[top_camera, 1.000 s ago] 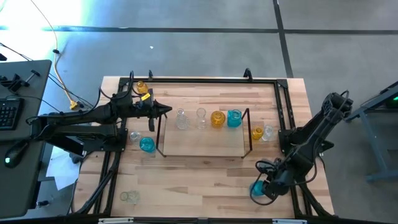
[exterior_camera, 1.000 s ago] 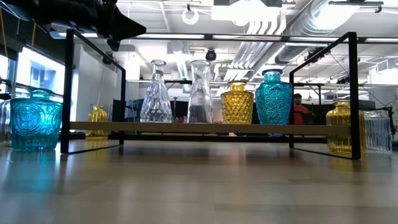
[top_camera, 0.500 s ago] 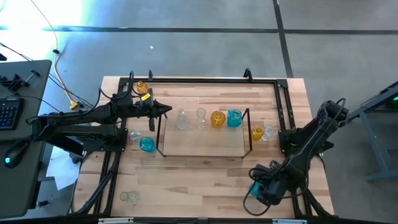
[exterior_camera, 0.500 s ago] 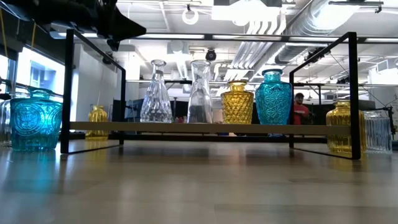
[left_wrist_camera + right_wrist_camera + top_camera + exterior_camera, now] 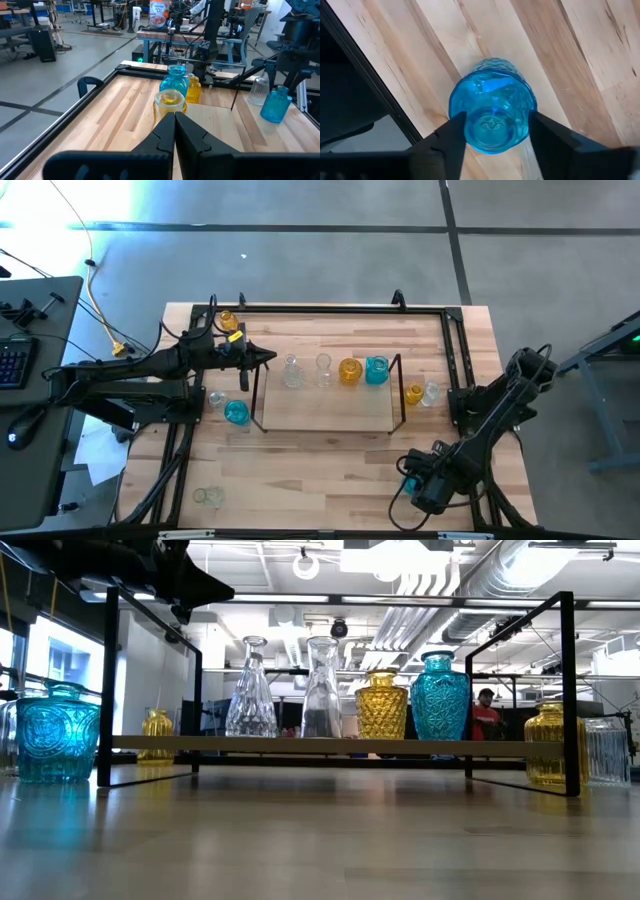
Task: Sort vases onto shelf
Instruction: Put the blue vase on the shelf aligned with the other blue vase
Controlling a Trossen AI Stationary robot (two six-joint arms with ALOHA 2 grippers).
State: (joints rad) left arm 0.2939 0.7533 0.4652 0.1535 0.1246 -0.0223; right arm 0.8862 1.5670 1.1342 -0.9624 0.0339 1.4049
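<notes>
Since a second ago, your right arm has shifted slightly down and to the left in the high view and dropped over a turquoise vase (image 5: pixel 492 106), while the left arm has held its place at upper left. The right claw (image 5: pixel 413 483) now straddles that vase near the surface's (image 5: pixel 330 460) lower right edge, just beside the black frame (image 5: pixel 470 470) rimming it. In the right wrist view one finger (image 5: pixel 451 134) stands on each side of the glass, close against it. The claw is narrowing, but you cannot tell whether it has clamped yet.

The left claw (image 5: pixel 174 131) is pressed together and holds nothing, hovering beside the shelf's (image 5: pixel 325 412) left end.

On the shelf stand two clear vases (image 5: pixel 306 370), an amber vase (image 5: pixel 350 371) and another turquoise vase (image 5: pixel 376 369). Others wait on the surface at either end.

Watch the grip. The glass is round and slick, and fingers closing off centre would likely squirt it sideways or tip it over. A hard squeeze could crack it. The frame sits close, so a careless lift may knock the vase against the rail. On the way to the shelf, mind the thin wire upright (image 5: pixel 399 394) at its right end.
</notes>
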